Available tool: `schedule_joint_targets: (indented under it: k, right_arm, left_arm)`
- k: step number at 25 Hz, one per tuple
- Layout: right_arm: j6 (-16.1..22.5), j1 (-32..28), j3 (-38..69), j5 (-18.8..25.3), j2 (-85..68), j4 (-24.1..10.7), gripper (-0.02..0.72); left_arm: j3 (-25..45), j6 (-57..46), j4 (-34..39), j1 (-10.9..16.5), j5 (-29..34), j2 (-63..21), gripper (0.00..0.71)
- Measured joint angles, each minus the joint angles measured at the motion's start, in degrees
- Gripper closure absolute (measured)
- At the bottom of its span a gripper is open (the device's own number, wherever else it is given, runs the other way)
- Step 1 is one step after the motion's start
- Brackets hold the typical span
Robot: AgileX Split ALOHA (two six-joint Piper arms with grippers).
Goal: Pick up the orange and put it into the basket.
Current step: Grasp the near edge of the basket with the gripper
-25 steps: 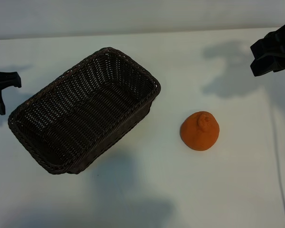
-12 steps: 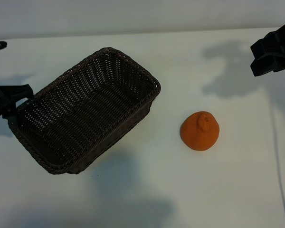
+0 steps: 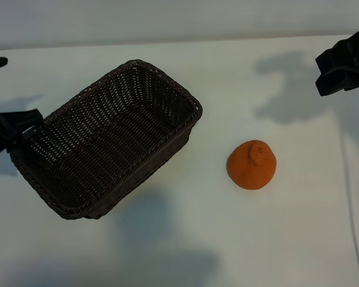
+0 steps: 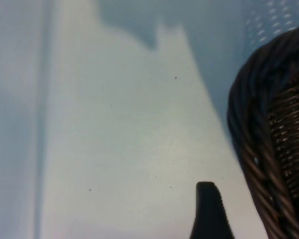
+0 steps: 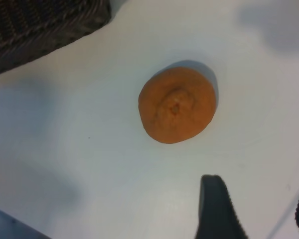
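Note:
The orange (image 3: 252,165) lies on the white table to the right of the basket (image 3: 110,140), its knob facing up. The dark woven basket sits at an angle, centre-left, with nothing in it. My left gripper (image 3: 5,140) is at the basket's left corner, open; one finger (image 4: 208,211) shows just beside the braided rim (image 4: 261,149), and its other finger is out of the wrist view. My right gripper (image 3: 342,64) hangs at the far right, well behind the orange, open with nothing between its fingers. Its wrist view shows the gripper (image 5: 259,201), the orange (image 5: 177,104) and a basket corner (image 5: 40,25).
White tabletop (image 3: 185,245) lies around both objects. A thin grey line runs along the right edge. The table's back edge (image 3: 167,43) meets a pale wall.
My left gripper moved right from the table's left edge to the basket's left corner, then shifted only slightly. The right arm, orange and basket stayed put.

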Motion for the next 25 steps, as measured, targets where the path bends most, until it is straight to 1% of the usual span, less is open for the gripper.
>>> schedule_joint_targets:
  k: [6, 20, 25]
  right_arm:
    - [0.00, 0.00, 0.00, 0.00, 0.00, 0.00, 0.307]
    - [0.00, 0.00, 0.00, 0.00, 0.00, 0.00, 0.307]
    - [0.00, 0.00, 0.00, 0.00, 0.00, 0.00, 0.307]
  left_arm:
    - [3.11, -1.73, -0.05, 0.00, -4.03, 0.00, 0.211]
    - [3.57, -2.12, -2.82, 0.00, -6.96, 0.00, 0.210]
    - [8.03, -2.12, -3.27, 0.00, -9.76, 0.00, 0.210]
